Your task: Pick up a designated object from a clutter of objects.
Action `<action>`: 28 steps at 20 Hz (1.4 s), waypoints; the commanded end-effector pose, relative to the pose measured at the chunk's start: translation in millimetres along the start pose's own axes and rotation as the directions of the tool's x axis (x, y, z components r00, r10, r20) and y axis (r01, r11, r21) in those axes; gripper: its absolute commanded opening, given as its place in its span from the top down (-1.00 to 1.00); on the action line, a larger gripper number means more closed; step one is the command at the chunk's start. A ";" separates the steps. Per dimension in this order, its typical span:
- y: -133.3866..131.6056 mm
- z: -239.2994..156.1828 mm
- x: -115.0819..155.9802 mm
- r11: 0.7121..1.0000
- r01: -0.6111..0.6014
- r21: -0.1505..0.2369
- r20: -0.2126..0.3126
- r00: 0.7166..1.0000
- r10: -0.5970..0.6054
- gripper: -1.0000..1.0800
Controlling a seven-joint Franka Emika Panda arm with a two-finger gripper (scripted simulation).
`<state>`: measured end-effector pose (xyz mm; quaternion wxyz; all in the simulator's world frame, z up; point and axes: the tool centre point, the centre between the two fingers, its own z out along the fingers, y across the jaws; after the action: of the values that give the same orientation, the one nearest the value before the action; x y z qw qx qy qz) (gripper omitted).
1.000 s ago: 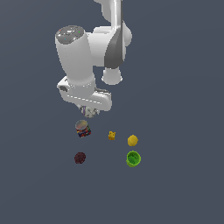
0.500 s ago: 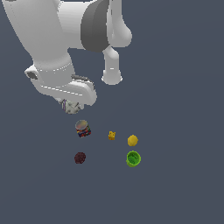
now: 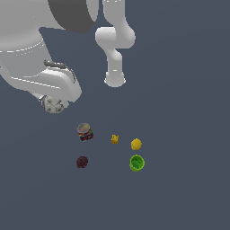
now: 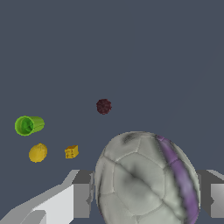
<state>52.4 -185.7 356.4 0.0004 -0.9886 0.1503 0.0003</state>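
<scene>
Whitish-grey and mottled, with a purple stripe, the ball (image 4: 146, 179) sits clenched between the fingers (image 4: 81, 199) of my end effector (image 3: 54, 104), lifted clear of the desk (image 3: 179, 90) at the exterior view's left. Below lie the remaining pieces: a multicoloured can (image 3: 85, 131) nearest, a dark maroon ball (image 3: 81, 161) in front of it, then a tiny yellow-orange figure (image 3: 115, 139), a yellow ball (image 3: 136, 144) and a green cup (image 3: 136, 162) standing upright, farther toward the exterior view's right.

The arm (image 3: 40, 67) hides only the upper part of the whitish ball (image 3: 53, 105).
</scene>
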 end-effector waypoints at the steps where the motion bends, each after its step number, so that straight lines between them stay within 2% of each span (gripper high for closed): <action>1: 5.9 -13.3 8.9 1.000 0.000 0.000 -0.001 1.000 0.000 1.00; 15: 30.4 -67.3 48.5 1.000 0.001 -0.001 -0.001 1.000 -0.001 1.00; 28: 38.5 -85.0 62.6 1.000 0.000 -0.001 -0.001 1.000 0.000 1.00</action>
<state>100.0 -240.6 439.3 0.0001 -0.9886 0.1505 0.0008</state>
